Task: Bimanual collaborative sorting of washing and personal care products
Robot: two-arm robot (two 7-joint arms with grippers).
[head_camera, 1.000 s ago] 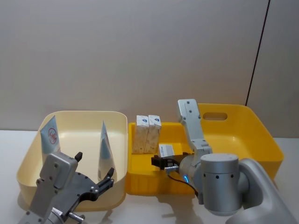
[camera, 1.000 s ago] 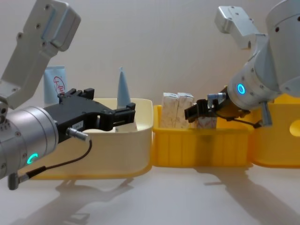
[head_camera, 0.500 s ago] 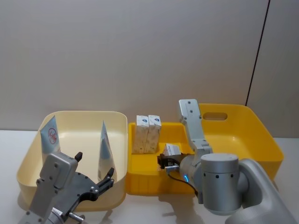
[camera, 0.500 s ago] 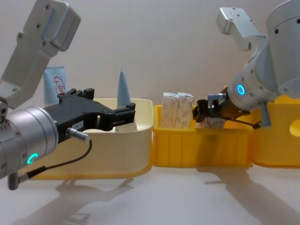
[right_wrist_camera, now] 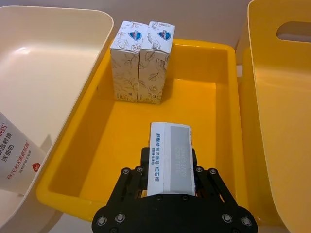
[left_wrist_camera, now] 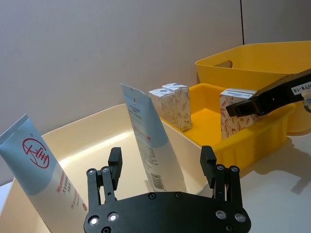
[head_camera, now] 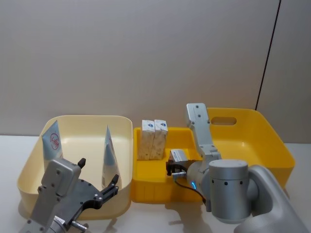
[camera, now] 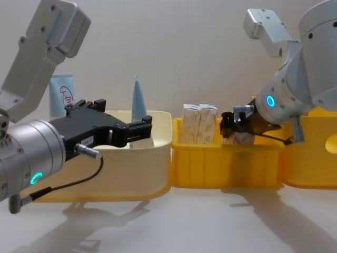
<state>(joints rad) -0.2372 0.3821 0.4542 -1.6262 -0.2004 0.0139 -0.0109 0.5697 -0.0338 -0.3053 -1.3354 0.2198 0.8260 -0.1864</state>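
Sorting close to done, by my reading: two tubes (head_camera: 52, 143) stand in the cream bin (head_camera: 87, 119), tips up. Two cartons (head_camera: 152, 138) stand upright, side by side and touching, at the back left of the small yellow bin (head_camera: 146, 187). My right gripper (right_wrist_camera: 170, 160) hangs inside that bin, fingers pinching a third carton (right_wrist_camera: 170, 155) from both sides. This one sits nearer the front, apart from the standing pair, with the big yellow bin (head_camera: 272, 131) just beside on the right. Seen from my left wrist, the carton's long axis runs close to level, the carton lying on its side, unlike the standing pair. Its long printed panel faces my right wrist camera. Whether its underside touches the floor I cannot tell. My left gripper (left_wrist_camera: 162, 160) hovers at the near side of the cream bin, fingers spread wide and holding nothing, the nearer tube beyond them. What remains, I judge, is to seat this carton and let go.
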